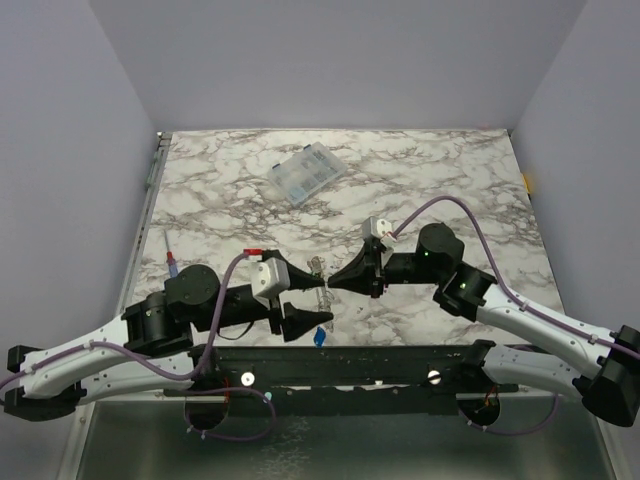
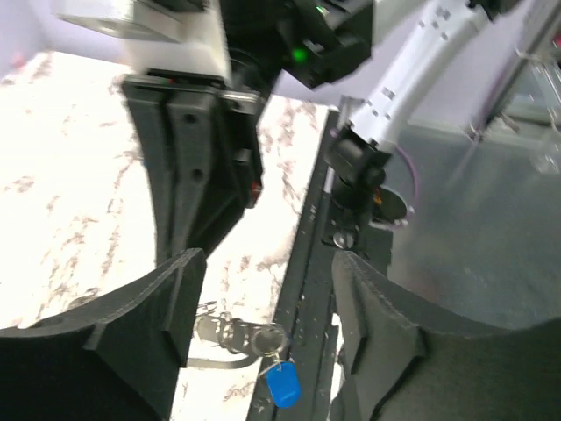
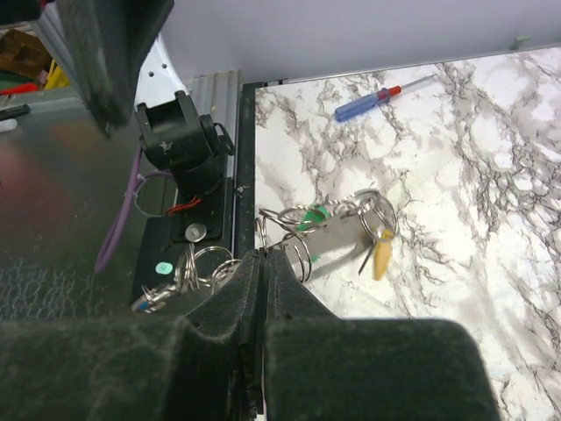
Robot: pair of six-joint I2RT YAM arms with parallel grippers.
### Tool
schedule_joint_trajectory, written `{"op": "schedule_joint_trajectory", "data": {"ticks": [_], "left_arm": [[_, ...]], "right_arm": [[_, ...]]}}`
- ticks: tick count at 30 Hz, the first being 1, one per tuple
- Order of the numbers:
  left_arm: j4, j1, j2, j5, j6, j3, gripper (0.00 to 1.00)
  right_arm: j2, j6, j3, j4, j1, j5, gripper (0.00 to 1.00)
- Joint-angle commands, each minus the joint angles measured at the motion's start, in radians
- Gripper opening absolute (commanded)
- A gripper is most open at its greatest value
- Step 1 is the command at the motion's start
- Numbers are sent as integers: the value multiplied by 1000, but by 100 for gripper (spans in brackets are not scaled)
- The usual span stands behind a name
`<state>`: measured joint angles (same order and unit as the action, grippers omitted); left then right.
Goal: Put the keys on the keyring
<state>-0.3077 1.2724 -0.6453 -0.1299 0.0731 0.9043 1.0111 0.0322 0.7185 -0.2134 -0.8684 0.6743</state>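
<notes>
Two black, wedge-shaped grippers meet near the six o'clock edge of the glossy marble-patterned table point(image 1: 440, 170). The left gripper point(image 1: 320, 300) is spread wide, its matte, ridged fingers point(image 2: 140, 324) standing either side of the keyring point(image 1: 320, 288) without touching it. The right gripper point(image 3: 261, 259) comes in from three o'clock with its fingers pressed flat together, nipping a thin wire coil at the keyring's end.

In the right wrist view the keyring shows a pale grey, smooth oblong body tangled with springy silver wire loops. A green key point(image 3: 312, 217) sits among the loops at its top, and a yellow key point(image 3: 383, 258) with a tapered plastic head hangs from a ring at the far end. A blue key point(image 1: 318, 339), flat and rounded, dangles at six o'clock of the bunch, just by the black base rail point(image 1: 380, 362).

A clear, ribbed compartment box point(image 1: 307, 172) lies towards twelve o'clock, well apart. A slim screwdriver point(image 1: 172, 262) with a blue handle and red collar rests at nine o'clock.
</notes>
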Motion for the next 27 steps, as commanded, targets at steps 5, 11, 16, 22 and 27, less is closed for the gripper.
{"op": "schedule_joint_trajectory", "data": {"ticks": [5,11,16,22,27], "left_arm": [[50,4,98,185,-12,-49,50],[52,3,110,176,16,-80,36],[68,4,107,189,39,-111,30],[143,4,140,206,35,-152,23],[196,4,159,187,34,-182,18]], "right_arm": [[-36,4,-9,-77,2,-1,1],[-61,33,-5,-107,2,-5,1],[-94,59,1,-139,2,-10,1],[-108,72,19,-140,2,4,1],[-114,106,11,-176,2,-7,0]]}}
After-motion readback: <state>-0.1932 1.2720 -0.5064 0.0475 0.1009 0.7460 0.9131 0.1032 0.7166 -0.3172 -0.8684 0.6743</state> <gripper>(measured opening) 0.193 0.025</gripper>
